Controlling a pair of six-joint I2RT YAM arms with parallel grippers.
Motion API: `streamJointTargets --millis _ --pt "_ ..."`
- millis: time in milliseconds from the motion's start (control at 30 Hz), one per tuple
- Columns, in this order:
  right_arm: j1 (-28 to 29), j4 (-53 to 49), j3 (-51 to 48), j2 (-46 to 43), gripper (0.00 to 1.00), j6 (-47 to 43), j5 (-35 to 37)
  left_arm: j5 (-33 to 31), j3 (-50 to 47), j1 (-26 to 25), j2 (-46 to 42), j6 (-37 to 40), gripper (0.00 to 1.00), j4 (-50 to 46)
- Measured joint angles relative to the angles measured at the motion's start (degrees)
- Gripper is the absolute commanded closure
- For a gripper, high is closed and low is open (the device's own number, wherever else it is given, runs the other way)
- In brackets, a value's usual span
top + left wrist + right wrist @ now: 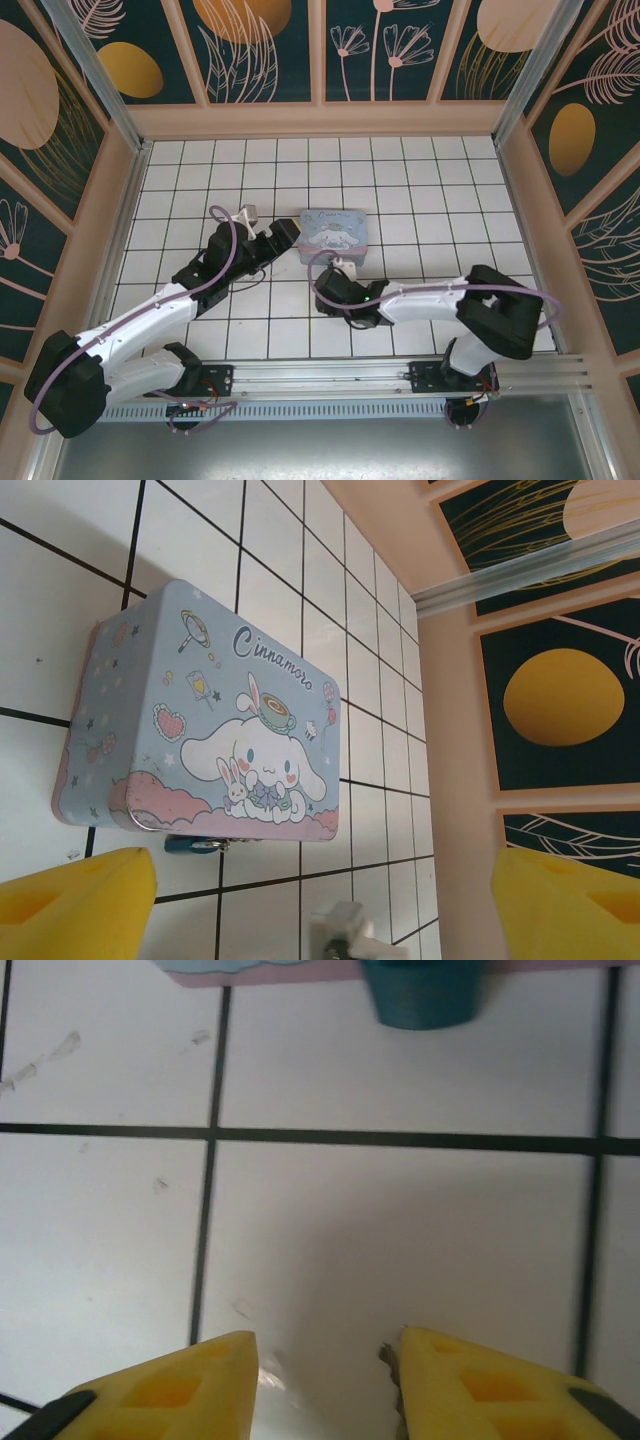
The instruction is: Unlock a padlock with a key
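Left gripper [322, 875], jaws spread wide, faces a pale blue Cinnamoroll tin [200, 710] near the middle of the tiled surface [60, 630]. A small teal padlock [193, 846] hangs at the tin's near edge. Right gripper [325, 1345] points at the padlock from the near side, jaws partly apart over bare tile. A tiny dark sliver [387, 1357] shows at one fingertip; I cannot tell what it is.

White tiled desk [420, 190] with dark grout lines, enclosed by teal walls [265, 50] painted with golden flowers.
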Motion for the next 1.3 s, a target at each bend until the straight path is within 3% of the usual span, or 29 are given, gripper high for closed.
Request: streamJointTargets --millis 133,333,567,667,767,967,1133,1300 --pt "0.13 -0.57 -3.65 -8.07 0.52 4.83 1.77 0.0 0.0 0.0 0.0 0.0 0.13 0.0" --pt "-0.81 -2.82 -4.61 -12.24 0.64 10.62 3.45 0.02 0.0 0.0 0.0 0.0 0.13 0.0" --pt "-1.07 -4.07 -4.52 -8.68 0.77 15.04 2.91 0.04 -0.02 0.0 0.0 -0.02 0.13 0.04" --pt "-0.46 -4.57 -4.35 -7.06 0.77 16.17 2.93 0.04 -0.02 0.0 0.0 -0.02 0.13 0.07" --pt "0.57 -5.16 -3.63 -6.05 0.66 17.33 2.99 0.04 -0.02 0.0 0.0 -0.02 0.13 0.13" --pt "2.01 -6.01 0.55 -1.29 0.66 18.43 3.04 0.07 -0.44 0.0 0.0 -0.02 0.13 0.48" --pt "2.27 -7.19 2.54 1.79 0.75 18.82 3.17 0.07 -0.59 0.0 0.0 -0.02 0.13 0.48" --pt "2.43 -8.92 2.89 2.43 0.9 19.19 3.48 0.07 -0.79 0.0 -0.02 -0.02 0.13 0.46"
